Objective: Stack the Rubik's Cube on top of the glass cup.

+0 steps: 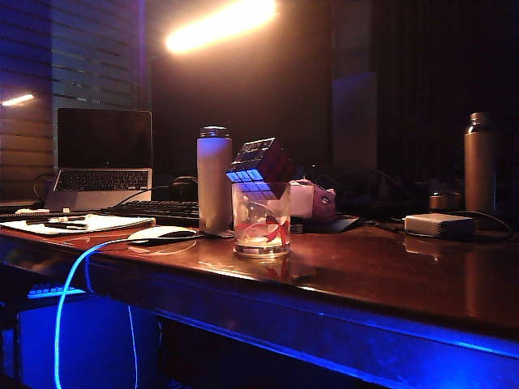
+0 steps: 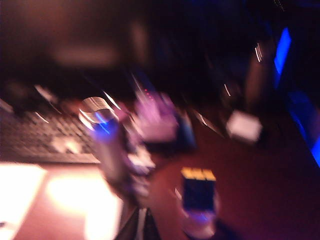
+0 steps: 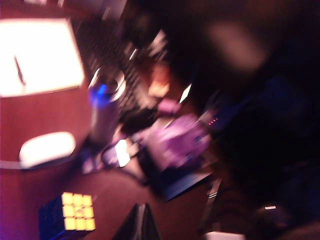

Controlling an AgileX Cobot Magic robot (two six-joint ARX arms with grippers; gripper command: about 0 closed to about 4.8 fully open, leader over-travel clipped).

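Note:
In the exterior view the Rubik's Cube point(image 1: 259, 162) rests tilted on the rim of the glass cup point(image 1: 261, 220), a clear tumbler with red print near the table's front edge. Neither arm shows in that view. The blurred left wrist view has the cube point(image 2: 198, 192), yellow face up, on the glass cup point(image 2: 200, 226); my left gripper point(image 2: 139, 227) is apart from it, fingers together and empty. In the right wrist view the cube point(image 3: 70, 215) lies to one side of my right gripper point(image 3: 140, 222), which is shut on nothing.
A pale bottle point(image 1: 214, 178) stands just left of the glass, with a mouse point(image 1: 162, 233), keyboard point(image 1: 158, 211), notepad point(image 1: 77, 223) and laptop point(image 1: 104, 158) further left. A pink object point(image 1: 312, 199) sits behind. A pale box point(image 1: 439, 224) and dark bottle point(image 1: 480, 162) are at right.

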